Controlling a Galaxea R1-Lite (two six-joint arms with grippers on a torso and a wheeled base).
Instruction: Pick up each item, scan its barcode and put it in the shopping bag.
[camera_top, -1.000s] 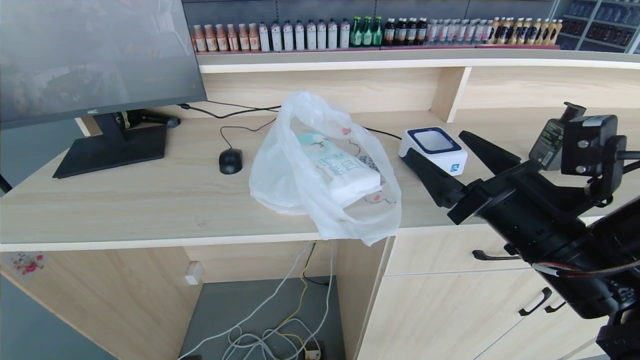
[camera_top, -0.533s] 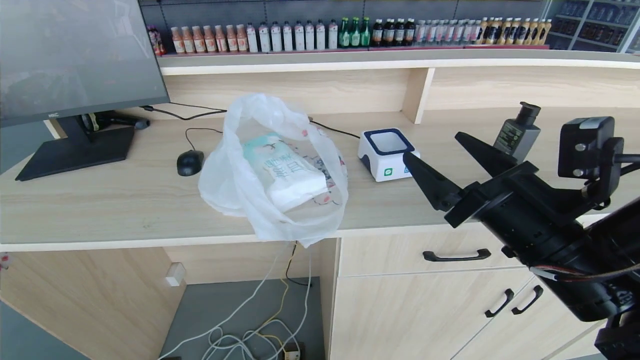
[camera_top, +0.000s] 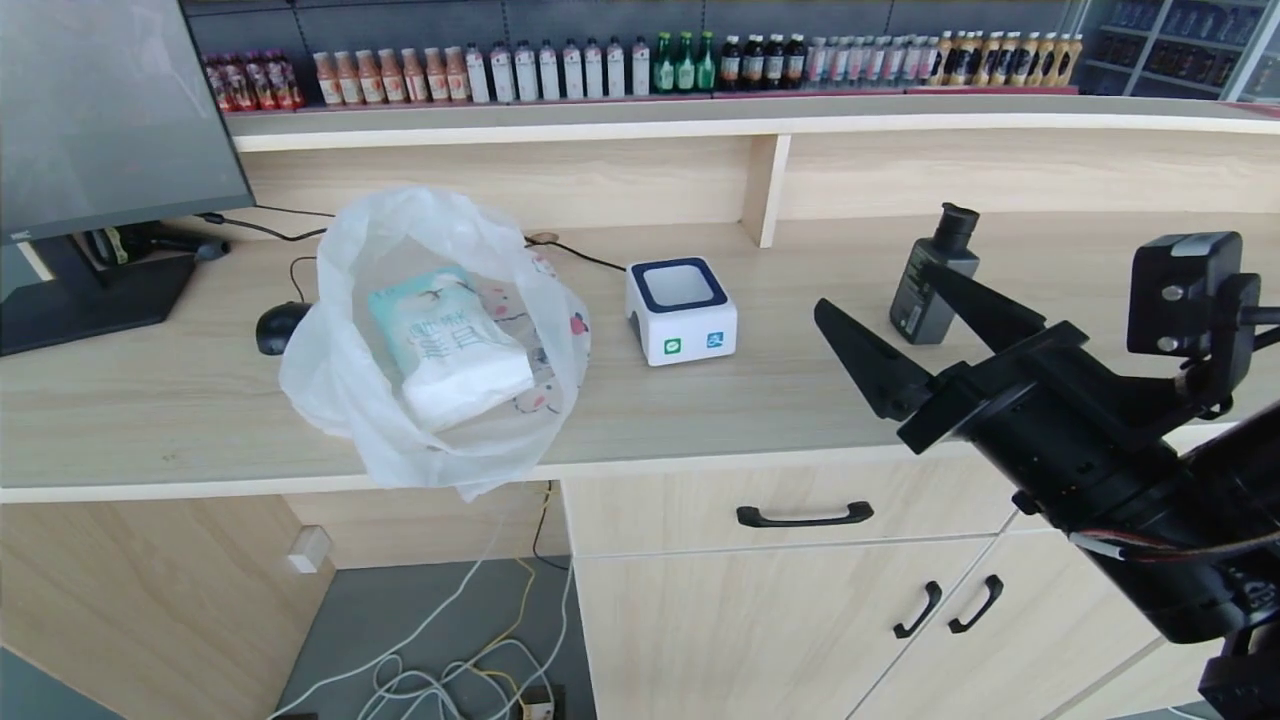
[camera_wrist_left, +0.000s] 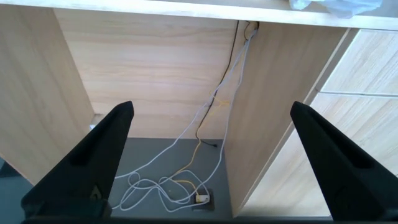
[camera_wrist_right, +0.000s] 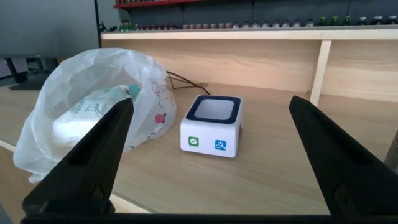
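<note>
Right claw (camera_top: 875, 288): it is hanging with both black fingers spread wide and gripping nothing, above the near right part of the light wooden desk (camera_top: 700, 420).
Right claw's outlook: from its own wrist the claw (camera_wrist_right: 210, 102) is facing the scanner and the bag across the desk.
Left claw (camera_wrist_left: 211, 106): it is also standing wide open and empty, low down in front of the desk and facing the gap beneath it.
Grey bottle with a black cap (camera_top: 930, 275): it is standing upright on the far right of the desk, partly covered by the right claw's farther finger.
White box-shaped barcode scanner with a dark blue rim (camera_top: 681, 310): it is sitting mid-desk, well to the left of the bottle.
Translucent white plastic shopping bag (camera_top: 430, 340): it is lying slumped just left of the scanner, apart from it, its near edge drooping over the desk's front.
White and teal soft pack (camera_top: 445, 345): it is resting inside the bag.
Black computer mouse (camera_top: 278, 325): it is sitting just left of the bag.
Tangle of white and yellow cables (camera_wrist_left: 180, 186): it is trailing down onto the floor under the desk.
</note>
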